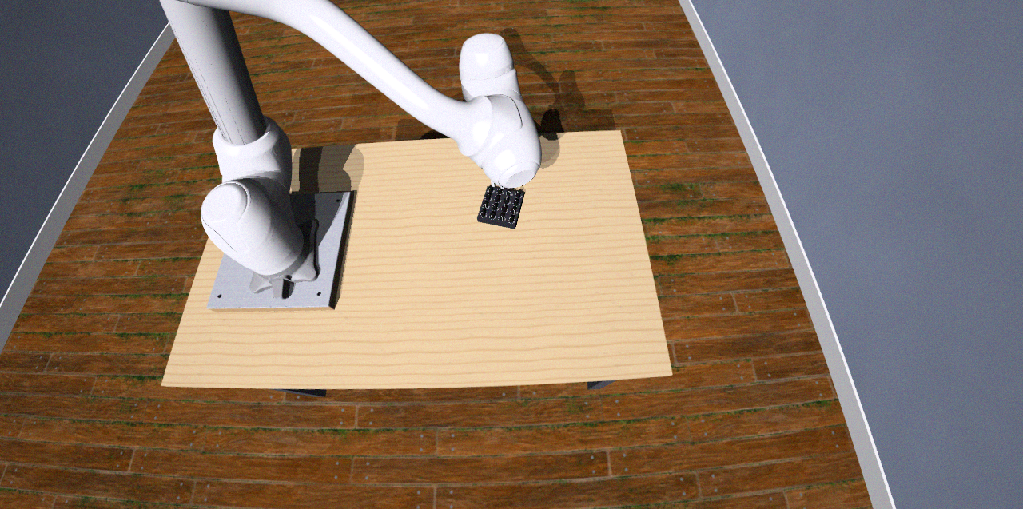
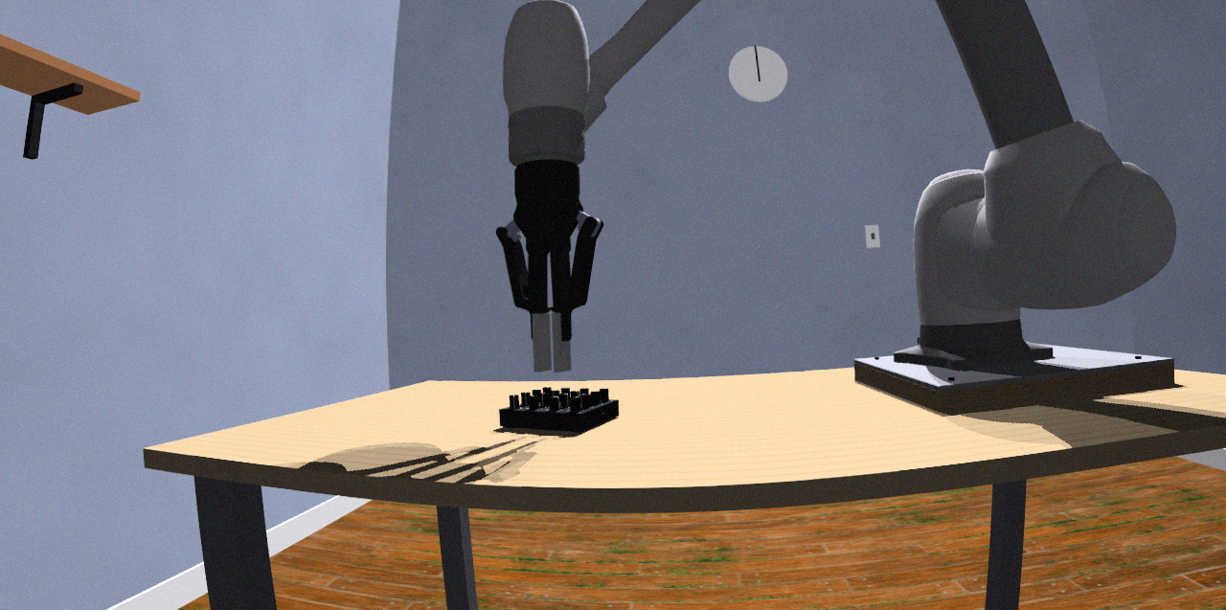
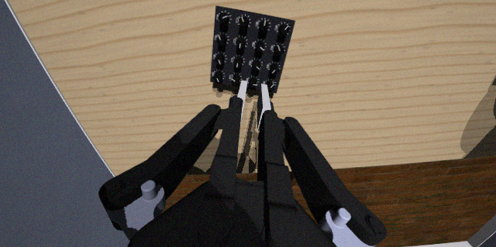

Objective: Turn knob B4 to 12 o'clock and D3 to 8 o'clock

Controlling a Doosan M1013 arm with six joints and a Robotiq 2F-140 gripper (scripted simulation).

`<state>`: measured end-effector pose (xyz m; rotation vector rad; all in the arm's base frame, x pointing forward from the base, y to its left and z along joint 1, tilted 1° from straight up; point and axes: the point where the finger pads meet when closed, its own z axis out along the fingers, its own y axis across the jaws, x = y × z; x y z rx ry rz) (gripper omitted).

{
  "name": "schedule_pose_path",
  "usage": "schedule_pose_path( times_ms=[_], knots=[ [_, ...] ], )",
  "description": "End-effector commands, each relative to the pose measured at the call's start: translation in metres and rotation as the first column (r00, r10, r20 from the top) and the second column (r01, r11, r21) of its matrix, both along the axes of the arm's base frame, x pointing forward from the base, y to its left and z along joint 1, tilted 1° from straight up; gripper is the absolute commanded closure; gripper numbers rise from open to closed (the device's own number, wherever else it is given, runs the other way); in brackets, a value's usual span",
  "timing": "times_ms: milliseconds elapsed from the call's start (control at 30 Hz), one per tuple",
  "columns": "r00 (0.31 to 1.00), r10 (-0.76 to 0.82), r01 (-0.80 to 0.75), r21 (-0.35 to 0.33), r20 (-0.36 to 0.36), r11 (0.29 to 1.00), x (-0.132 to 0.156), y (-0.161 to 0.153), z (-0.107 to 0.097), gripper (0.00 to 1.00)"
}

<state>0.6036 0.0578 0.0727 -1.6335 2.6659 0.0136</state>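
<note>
The black knob box [image 1: 498, 223] [image 2: 538, 419] [image 3: 232, 30] stands on the table. In the wrist view its printed names lie left of the knobs, so row D is the left column and knob 4 of each row is at the bottom. My gripper [image 2: 552, 369] [image 3: 252, 91] is above the box, clear of the knobs, with its pale fingertips a narrow gap apart and nothing between them. Knob B4 [image 3: 253, 84] shows between the fingertips in the wrist view, its line lying roughly left to right. Knob D3 [image 3: 219, 61] has a steep line. The exact marks are too small to read. The socket is not visible.
The box and the arm's base plate [image 1: 325, 248] [image 2: 908, 390] stand on the wooden table [image 1: 443, 320] [image 2: 728, 435]. The other knobs stand close around B4 and D3. A wall shelf [image 2: 85, 92] is at the left in the exterior view.
</note>
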Motion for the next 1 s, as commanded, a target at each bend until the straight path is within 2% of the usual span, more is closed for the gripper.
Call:
schedule_pose_path(
  times_ms=[0, 200, 333, 667, 733, 800, 967],
  knots=[
    [1.000, -0.001, 0.001, 0.000, 0.000, 1.000, 0.000, 0.000, 0.000, 0.88],
    [0.999, -0.035, 0.035, 0.000, 0.000, 0.999, 0.000, -0.001, 0.000, 0.88],
    [0.990, -0.143, 0.143, 0.001, -0.002, 0.990, 0.002, -0.002, 0.001, 0.88],
    [0.867, -0.498, 0.498, 0.002, -0.009, 0.867, 0.006, -0.007, 0.003, 0.88],
    [0.867, -0.498, 0.498, 0.002, -0.009, 0.867, 0.006, -0.007, 0.003, 0.88],
    [0.797, -0.604, 0.604, 0.002, -0.011, 0.797, 0.008, -0.009, 0.004, 0.88],
    [0.685, -0.728, 0.728, 0.001, -0.014, 0.685, 0.010, -0.012, 0.005, 0.88]
  ],
)
